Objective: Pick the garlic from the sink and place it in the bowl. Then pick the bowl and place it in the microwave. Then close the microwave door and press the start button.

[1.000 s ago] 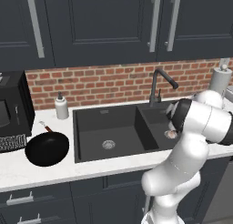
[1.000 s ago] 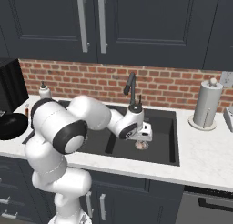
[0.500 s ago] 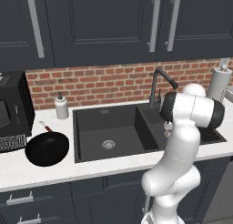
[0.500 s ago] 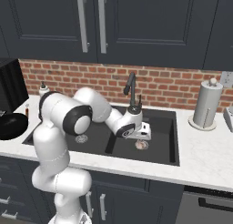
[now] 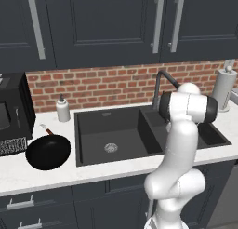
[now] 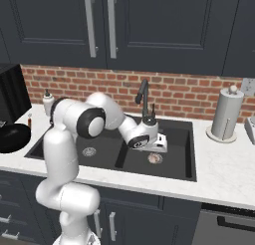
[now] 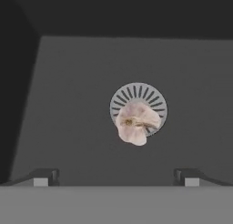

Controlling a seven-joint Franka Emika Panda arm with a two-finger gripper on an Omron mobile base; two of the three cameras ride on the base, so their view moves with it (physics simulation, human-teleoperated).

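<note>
Garlic (image 7: 135, 123) lies on the floor of the right basin of the sink (image 6: 182, 169), a lumpy whitish-pink bulb with a papery look and a brownish streak across its top. It sits partly over the round metal drain (image 7: 150, 100), whose slotted ribs fan out around its upper edge. In the hand view the bulb is slightly longer than wide, its long axis running from the upper right down to the lower left, where the rounded pale end points. The basin floor around it is flat, matte and dark grey, with a darker wall rising at the left.

The gripper (image 7: 116, 176) hangs above the garlic with its two small dark fingertips (image 7: 44, 176) spread wide apart and nothing between them; the bulb lies between and ahead of them, untouched. From the right base view the white hand (image 6: 149, 139) hovers over the right basin, just in front of the dark curved faucet (image 6: 143, 94), with the garlic showing as a pale spot below it.

Left of the sink, on the pale speckled counter (image 5: 37, 174), rests the glossy black shallow bowl (image 5: 48, 152). A small soap dispenser (image 5: 62, 109) stands behind it near the brick backsplash (image 5: 102, 86), and the black microwave (image 5: 14, 109) stands further left. A paper towel roll (image 6: 226, 114) stands upright to the right of the sink.
</note>
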